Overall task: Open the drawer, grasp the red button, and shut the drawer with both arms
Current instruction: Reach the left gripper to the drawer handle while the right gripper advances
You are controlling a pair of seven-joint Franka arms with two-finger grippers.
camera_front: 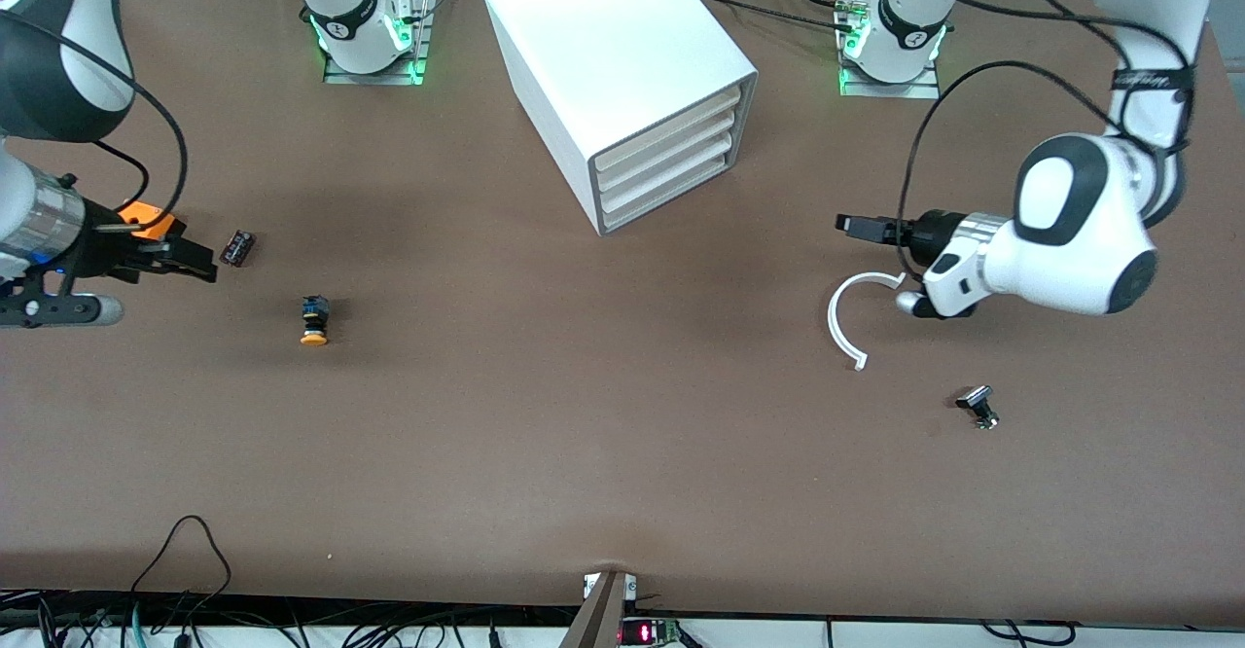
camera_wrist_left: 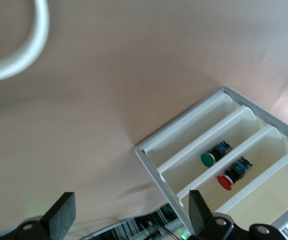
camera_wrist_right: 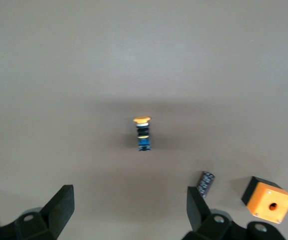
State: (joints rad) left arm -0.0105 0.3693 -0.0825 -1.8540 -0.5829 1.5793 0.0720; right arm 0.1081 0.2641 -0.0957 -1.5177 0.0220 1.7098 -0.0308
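Care with the pull matters: the left gripper [camera_front: 861,227], fingers spread over the matte brown table [camera_front: 545,414] facing the smooth white cabinet [camera_front: 603,35], should hook the shallow cream-fronted drawer [camera_wrist_left: 268,155] holding the glossy red-capped button [camera_wrist_left: 224,182] squarely, while the right gripper [camera_front: 195,264], likewise spread, waits by the orange box [camera_front: 146,218].

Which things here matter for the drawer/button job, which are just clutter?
Job: white drawer cabinet; red button inside it; left gripper, open, by the white arc; right gripper, open, by the orange box.
Clutter: yellow-capped button; green button in the cabinet; orange box; white arc; dark cylinder; small black part.
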